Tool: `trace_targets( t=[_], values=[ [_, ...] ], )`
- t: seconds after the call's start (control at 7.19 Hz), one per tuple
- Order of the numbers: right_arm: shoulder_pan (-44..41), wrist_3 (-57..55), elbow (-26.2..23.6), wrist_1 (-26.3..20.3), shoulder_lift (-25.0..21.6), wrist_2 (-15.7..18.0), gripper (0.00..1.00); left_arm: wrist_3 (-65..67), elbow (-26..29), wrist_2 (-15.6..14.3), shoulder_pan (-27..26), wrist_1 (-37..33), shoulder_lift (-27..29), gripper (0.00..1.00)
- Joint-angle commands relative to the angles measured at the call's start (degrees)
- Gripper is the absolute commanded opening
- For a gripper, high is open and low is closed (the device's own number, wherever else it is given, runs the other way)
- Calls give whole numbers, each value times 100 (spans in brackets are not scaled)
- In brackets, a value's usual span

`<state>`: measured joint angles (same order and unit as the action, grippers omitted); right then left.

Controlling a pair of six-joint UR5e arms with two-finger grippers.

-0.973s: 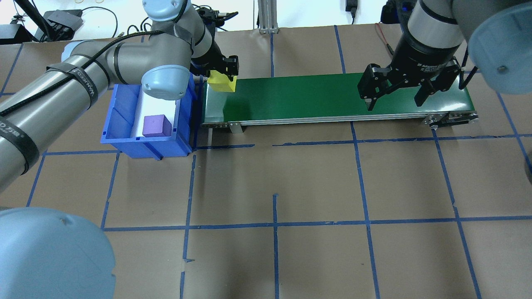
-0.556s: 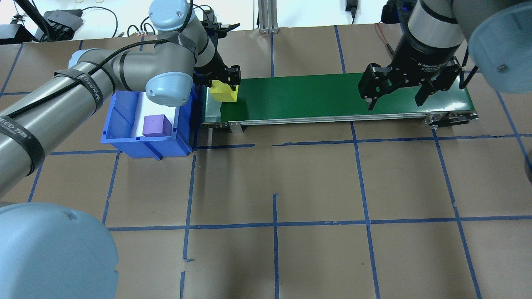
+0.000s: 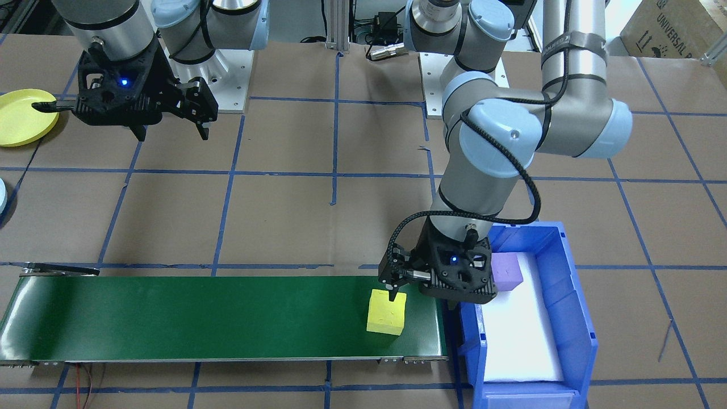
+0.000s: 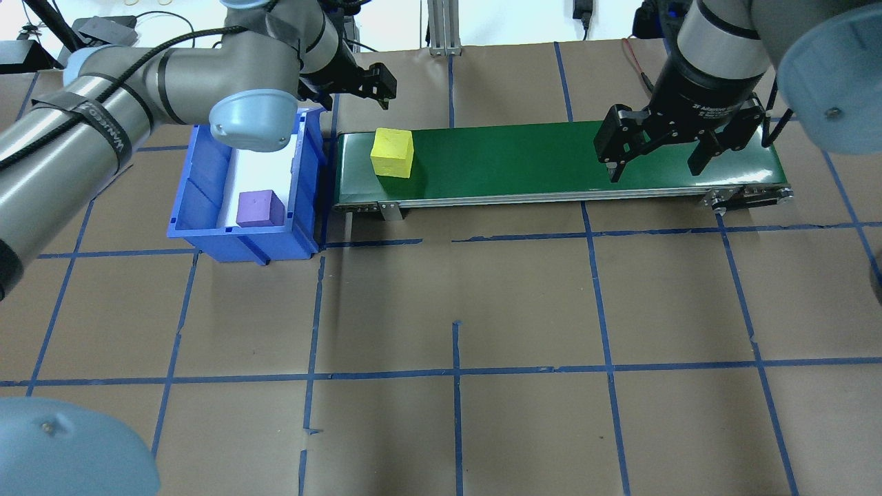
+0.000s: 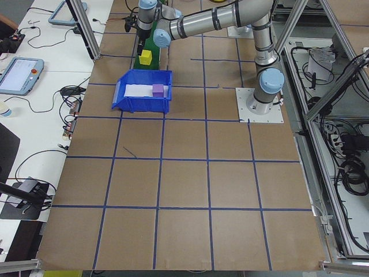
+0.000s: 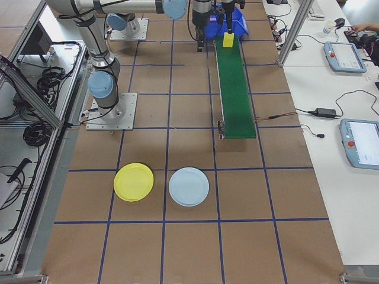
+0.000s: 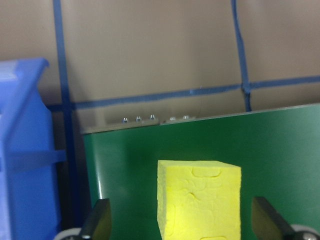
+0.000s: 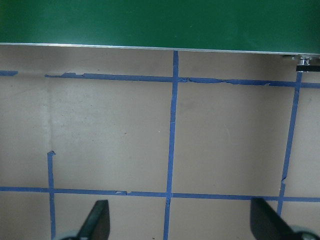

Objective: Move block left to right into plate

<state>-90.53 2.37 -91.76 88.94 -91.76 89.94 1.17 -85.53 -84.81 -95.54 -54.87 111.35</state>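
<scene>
Now: spread left gripper (image 3: 419,295) above rough-skinned yellow cube (image 4: 392,153) near smooth green belt's (image 4: 551,155) end; right gripper (image 4: 654,162) spread too.

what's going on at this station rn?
The left end effector is open, off the yellow block, which sits alone on the green conveyor belt at the blue bin end. The right end effector hangs open over the table beside the belt's other end. A purple block lies in the bin. The yellow plate is empty, off to the robot's right.
</scene>
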Motion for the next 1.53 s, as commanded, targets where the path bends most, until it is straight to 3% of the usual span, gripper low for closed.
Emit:
trace_targets(
  t=[0.0,0.42,0.7,1.25,1.39],
  values=[
    [78,9,-9,0,0,-38,100,-438,-94,70,917,-793,-464,100],
    [281,149,0,9,0,-56,100,-1451,-593,-17,1686,-1113,-457,100],
    [552,271,9,53,0,-73,100,-1717,-1069,-26,1714,-938,-395,100],
    [1377,912,105,70,35,-249,100,-1603,-1254,-26,1714,-938,35,100],
    [1789,931,332,114,470,-275,100,-1446,-1325,-26,1714,-929,70,100]
  ],
)
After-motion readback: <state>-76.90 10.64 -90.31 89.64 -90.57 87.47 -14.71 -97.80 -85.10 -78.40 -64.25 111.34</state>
